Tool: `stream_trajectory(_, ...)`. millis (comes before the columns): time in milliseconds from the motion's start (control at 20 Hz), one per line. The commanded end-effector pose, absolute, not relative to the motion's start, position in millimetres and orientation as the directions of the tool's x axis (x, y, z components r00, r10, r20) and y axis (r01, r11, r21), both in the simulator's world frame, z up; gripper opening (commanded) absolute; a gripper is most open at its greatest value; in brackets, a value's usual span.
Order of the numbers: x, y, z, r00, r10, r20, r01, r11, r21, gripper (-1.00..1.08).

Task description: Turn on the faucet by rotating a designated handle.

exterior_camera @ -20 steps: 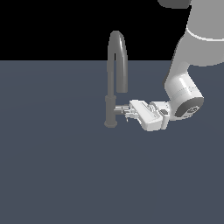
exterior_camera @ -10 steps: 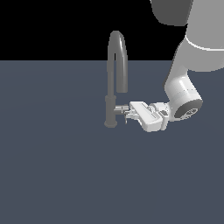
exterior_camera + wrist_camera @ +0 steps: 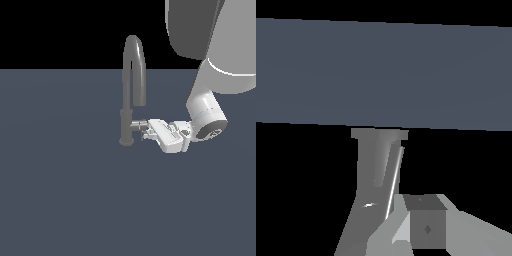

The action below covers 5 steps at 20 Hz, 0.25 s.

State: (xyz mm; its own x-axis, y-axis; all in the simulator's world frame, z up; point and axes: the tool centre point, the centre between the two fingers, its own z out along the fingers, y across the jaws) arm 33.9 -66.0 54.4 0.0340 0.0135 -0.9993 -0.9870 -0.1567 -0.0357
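The dark grey faucet (image 3: 127,125) stands upright, its narrow gooseneck spout (image 3: 134,47) arching overhead. The short silver handle (image 3: 138,123) juts from the column toward the exterior view's right. My gripper (image 3: 146,129) lies level and points at the column, its tips right against the end of the handle stub. The fingers look closed together, with nothing between them. In the wrist view the faucet column (image 3: 373,170) and the thin rod lever (image 3: 395,181) sit just beyond one of my fingers (image 3: 426,227).
The faucet stands on a flat dark blue-grey surface (image 3: 60,190). My white arm (image 3: 210,95) comes down from the exterior view's upper right, with a large grey link (image 3: 192,25) overhead.
The arm's upper link has swung further into view at the top right. The gripper stays at the handle, barely shifted. The faucet and handle look unchanged.
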Motion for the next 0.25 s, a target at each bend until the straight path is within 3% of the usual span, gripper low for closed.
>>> stream_trajectory(0, 36.2, -59.7, 32.1, 0.013, 0.003, -1.000, -0.989, -0.144, -0.013, -1.00)
stream_trajectory(200, 38.5, -58.9, 24.1, 0.005, 0.001, -1.000, -0.990, -0.143, -0.005, -1.00)
